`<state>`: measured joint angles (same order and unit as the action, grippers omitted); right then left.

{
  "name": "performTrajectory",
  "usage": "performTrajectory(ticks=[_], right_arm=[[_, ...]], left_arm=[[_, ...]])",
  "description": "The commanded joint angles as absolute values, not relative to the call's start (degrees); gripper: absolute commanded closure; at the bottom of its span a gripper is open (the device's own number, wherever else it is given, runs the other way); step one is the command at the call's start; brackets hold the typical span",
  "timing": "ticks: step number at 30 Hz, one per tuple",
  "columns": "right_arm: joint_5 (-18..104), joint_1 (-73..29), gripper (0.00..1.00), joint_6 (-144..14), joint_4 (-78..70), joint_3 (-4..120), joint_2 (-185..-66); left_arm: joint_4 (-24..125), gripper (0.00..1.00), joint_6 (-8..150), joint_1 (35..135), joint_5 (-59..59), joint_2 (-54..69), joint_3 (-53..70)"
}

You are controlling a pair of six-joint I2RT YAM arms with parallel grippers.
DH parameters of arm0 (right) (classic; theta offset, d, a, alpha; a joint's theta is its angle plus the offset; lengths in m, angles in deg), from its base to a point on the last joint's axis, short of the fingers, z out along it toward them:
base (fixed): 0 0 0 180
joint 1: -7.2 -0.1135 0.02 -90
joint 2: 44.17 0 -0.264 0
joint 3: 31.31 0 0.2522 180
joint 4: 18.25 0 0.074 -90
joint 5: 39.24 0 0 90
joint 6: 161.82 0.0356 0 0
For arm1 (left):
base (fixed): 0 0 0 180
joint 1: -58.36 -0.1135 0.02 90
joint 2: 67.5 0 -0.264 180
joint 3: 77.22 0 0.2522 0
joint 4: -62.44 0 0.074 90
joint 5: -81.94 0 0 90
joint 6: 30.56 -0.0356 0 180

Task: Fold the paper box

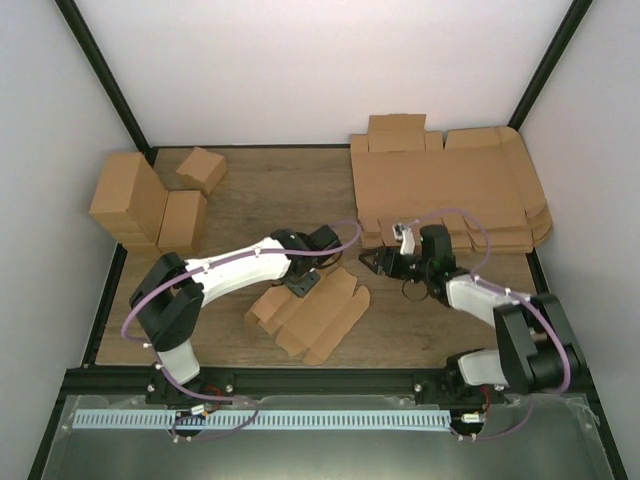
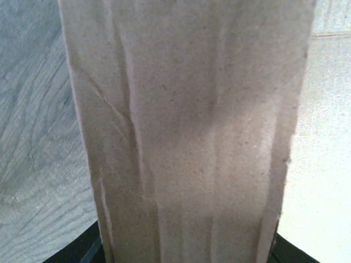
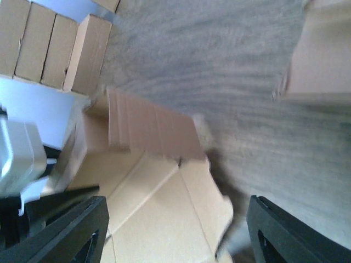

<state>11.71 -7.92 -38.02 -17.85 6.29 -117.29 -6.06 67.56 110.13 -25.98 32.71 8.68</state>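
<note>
The paper box [image 1: 315,310] lies at the middle of the table as a brown die-cut piece, partly folded, with flaps spread to the right. My left gripper [image 1: 305,283] is on its upper left part. In the left wrist view a creased brown panel [image 2: 186,137] fills the space between the dark fingers [image 2: 82,253], so the gripper is shut on the paper box. My right gripper [image 1: 372,262] hovers just right of the box, open. The right wrist view shows its fingers [image 3: 82,230] wide apart above a flap of the box [image 3: 164,219], touching nothing.
A thick pile of flat cardboard sheets [image 1: 450,190] lies at the back right, close behind the right gripper. Folded brown boxes [image 1: 140,205] stand at the back left, with one smaller box [image 1: 200,170] beside them. Black frame rails run along the table's edges.
</note>
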Motion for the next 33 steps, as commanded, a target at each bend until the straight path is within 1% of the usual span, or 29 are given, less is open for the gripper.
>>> performTrajectory(ticks=[1,3,5,8,14,18,21,26,33], right_arm=[[10.1,-7.5,0.32,-45.0,-18.4,14.9,-124.8],[11.5,-7.5,0.38,-46.4,-17.6,18.6,-128.6],[11.9,-7.5,0.42,-47.4,-15.7,22.8,-132.6],[10.2,-7.5,0.51,-48.7,-13.5,28.7,-139.1],[8.8,-10.4,0.57,-53.0,-7.2,39.8,-150.2],[7.4,-14.0,0.61,-53.8,-6.7,43.7,-154.6],[3.9,-14.9,0.65,-52.8,-7.7,44.0,-155.5],[2.9,-16.6,0.71,-53.4,-8.0,40.7,-152.5],[5.3,-17.1,0.71,-53.5,-11.2,32.1,-147.3]], left_arm=[[-5.6,0.55,63.1,110.2,-24.8,33.0,10.8],[-6.1,0.56,63.0,110.2,-24.8,33.5,11.3],[-6.6,0.56,62.9,110.3,-24.3,34.2,11.6],[-6.4,0.56,63.0,110.3,-23.8,34.3,11.3],[-5.9,0.56,63.1,110.4,-23.7,33.8,10.7],[-5.4,0.56,63.2,110.5,-23.5,33.8,10.4],[-5.4,0.56,63.3,110.5,-23.6,34.0,10.5],[-5.0,0.56,63.8,110.6,-23.7,33.8,10.4],[-4.7,0.57,64.0,110.5,-23.5,33.1,9.9]])
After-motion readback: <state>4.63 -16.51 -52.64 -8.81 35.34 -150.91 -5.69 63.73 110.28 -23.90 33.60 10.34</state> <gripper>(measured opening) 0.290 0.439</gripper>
